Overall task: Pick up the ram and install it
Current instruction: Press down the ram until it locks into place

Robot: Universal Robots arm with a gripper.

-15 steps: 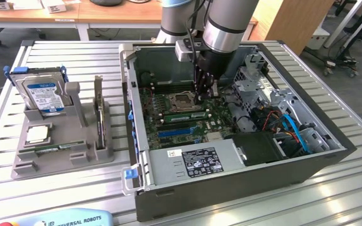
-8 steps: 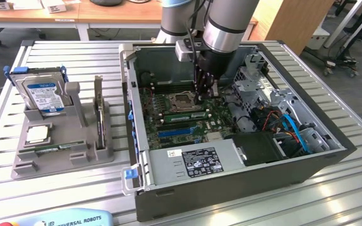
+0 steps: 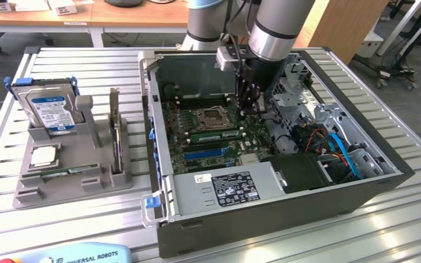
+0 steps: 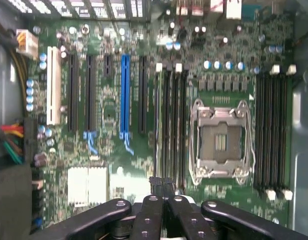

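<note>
**Green ram stick [image 3: 66,173], long and thin with dark chips, lies in grey plastic holder [image 3: 97,164] while black metal fingers [image 3: 251,109] hang shut over green motherboard [image 3: 195,107]**

On a slatted aluminium counter [image 3: 72,219], a silver-grey robot arm [image 3: 276,27] reaches down into an open black-and-grey computer case [image 3: 269,219]. The fingers are pressed fully together with nothing seen between them. Their tips are low above the board, next to the square silver processor socket [image 3: 212,116]. In the wrist view the closed tips sit over one end of a bank of black memory slots [image 4: 173,125]. That bank runs between the socket and a long blue expansion slot [image 4: 125,95].

The ram stick lies flat in a groove along the holder's edge nearest the exterior camera. It is to the exterior view's left of the case and well apart from the fingers. Just beyond it in the same holder rests a small square silver processor chip [image 3: 42,156]. Farther back, a silver hard drive with a blue label [image 3: 47,109] stands upright.

In the exterior view, what looks like a second green stick [image 3: 214,133] stands on edge in the slots beside the socket. Whether it is fully seated cannot be told.
</note>
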